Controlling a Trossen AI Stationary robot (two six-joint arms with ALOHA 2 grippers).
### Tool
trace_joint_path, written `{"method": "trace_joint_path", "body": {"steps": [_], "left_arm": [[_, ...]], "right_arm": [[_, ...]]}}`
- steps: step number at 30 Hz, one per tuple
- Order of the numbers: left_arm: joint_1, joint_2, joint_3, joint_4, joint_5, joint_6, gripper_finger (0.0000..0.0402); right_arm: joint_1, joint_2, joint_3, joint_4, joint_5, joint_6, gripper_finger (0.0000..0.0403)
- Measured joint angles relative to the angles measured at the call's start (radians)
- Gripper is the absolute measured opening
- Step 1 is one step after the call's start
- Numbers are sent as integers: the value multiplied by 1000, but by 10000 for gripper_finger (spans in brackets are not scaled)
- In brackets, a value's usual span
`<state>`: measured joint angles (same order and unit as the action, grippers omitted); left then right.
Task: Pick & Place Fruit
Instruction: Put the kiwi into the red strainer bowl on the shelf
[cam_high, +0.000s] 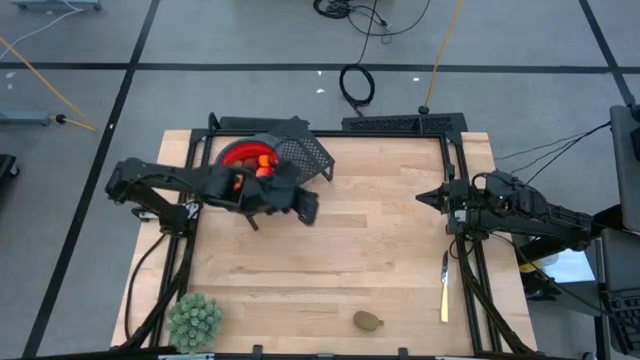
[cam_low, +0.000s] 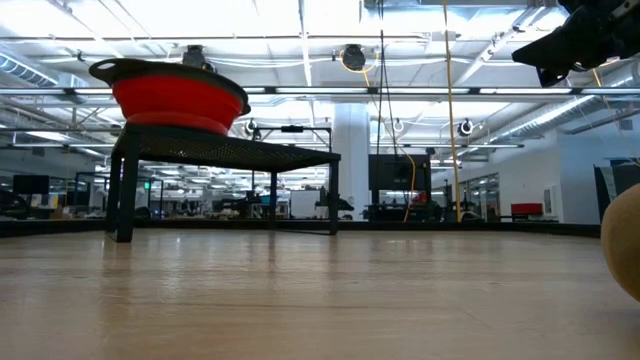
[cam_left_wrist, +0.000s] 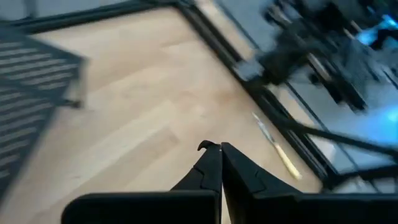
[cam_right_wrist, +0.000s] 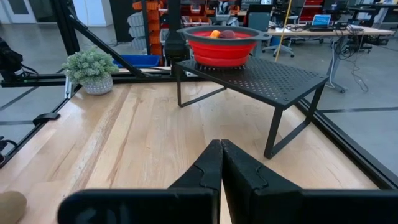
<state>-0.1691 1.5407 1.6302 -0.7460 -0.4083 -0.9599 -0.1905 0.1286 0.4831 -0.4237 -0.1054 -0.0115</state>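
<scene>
red bowl (cam_right_wrist: 222, 45) holds fruit; one brownish oval (cam_high: 368, 320) lies apart.

Fruit (cam_right_wrist: 221, 34) in bowl (cam_right_wrist: 224, 53) on rack (cam_right_wrist: 261, 78), prob. table's back-left.

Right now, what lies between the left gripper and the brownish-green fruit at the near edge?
High view: only bare wood between the left gripper and the brownish-green fruit.

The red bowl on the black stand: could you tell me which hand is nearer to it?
Left. The left hand sits just beside the red bowl; the right hand waits across the table.
</scene>
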Motion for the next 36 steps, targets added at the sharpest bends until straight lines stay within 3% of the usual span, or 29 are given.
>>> {"method": "trace_joint_path", "body": {"steps": [10,18,25,36], "left_arm": [[-103,185,0,350,111,225,1],[-167,313,0,568,119,333,1],[-207,395,0,654,93,395,0],[-263,449,0,661,92,418,0]], "right_arm": [[0,0,0,8,-1,0,0],[0,0,0,8,-3,0,0],[0,0,0,-11,-3,-35,0],[0,0,0,-15,-4,-48,0]]}}
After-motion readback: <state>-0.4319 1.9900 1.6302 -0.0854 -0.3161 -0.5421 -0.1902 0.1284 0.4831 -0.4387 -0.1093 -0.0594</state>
